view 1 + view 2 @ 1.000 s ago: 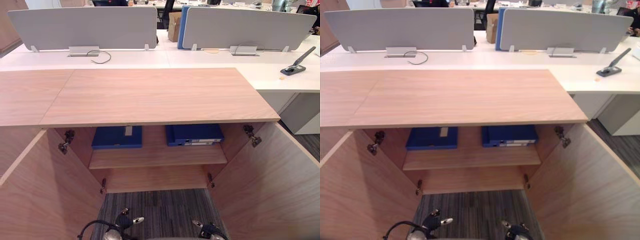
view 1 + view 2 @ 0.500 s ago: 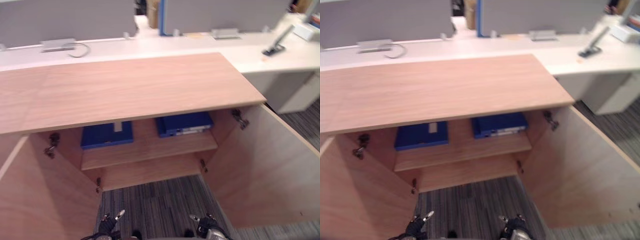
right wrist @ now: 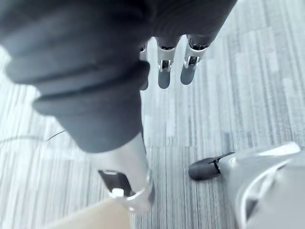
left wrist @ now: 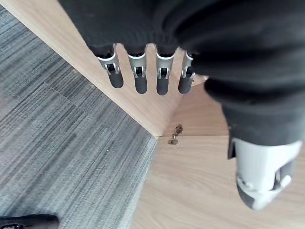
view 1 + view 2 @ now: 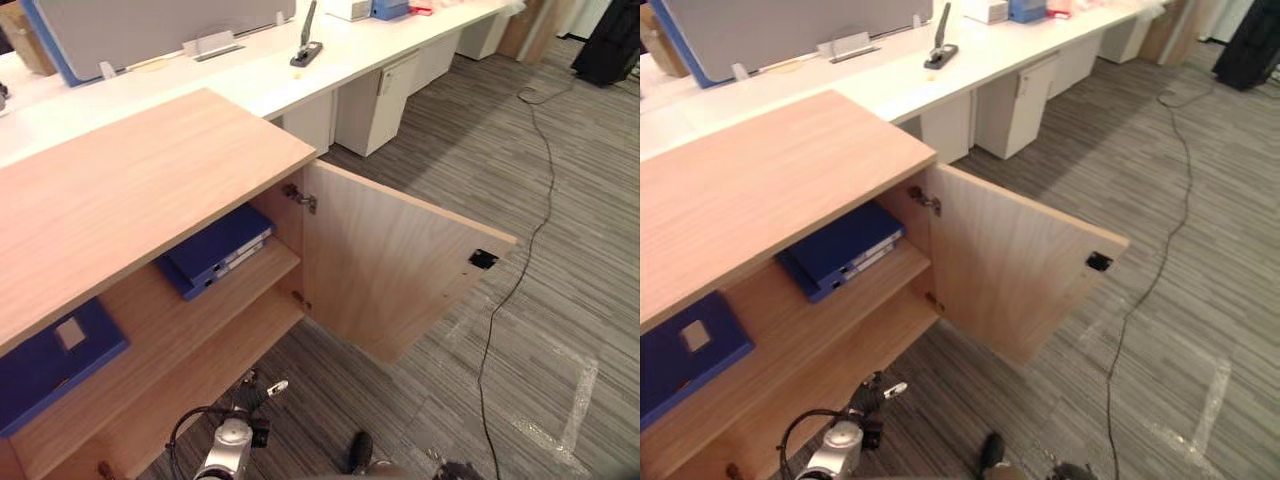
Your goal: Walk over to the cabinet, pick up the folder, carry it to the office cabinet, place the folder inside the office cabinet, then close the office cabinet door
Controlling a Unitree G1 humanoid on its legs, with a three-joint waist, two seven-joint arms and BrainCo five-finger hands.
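Observation:
Three blue folders lie flat on the upper shelf (image 5: pixel 200 310) of the open wooden cabinet (image 5: pixel 130 190). Two stacked folders lie near the right door hinge, the other (image 5: pixel 50 355) further left. The right cabinet door (image 5: pixel 390 265) stands wide open over the carpet. My left hand (image 5: pixel 252 392) hangs low in front of the cabinet's lower opening, its fingers (image 4: pixel 140 71) straight and holding nothing. My right hand (image 3: pixel 163 71) hangs over the grey carpet, its fingers relaxed and empty. Neither hand touches a folder.
A white desk (image 5: pixel 330 60) with grey partitions (image 5: pixel 150 25) and a dark hole punch (image 5: pixel 305 45) runs behind the cabinet, white drawer units (image 5: pixel 385 95) beneath it. A thin black cable (image 5: pixel 520 260) trails across the striped carpet at right. Pale tape marks (image 5: pixel 565 400) lie on the floor.
The whole picture has swung to the right, so the camera has turned: the cabinet now sits at the left and open carpet shows at the right. Both hands stay low and empty.

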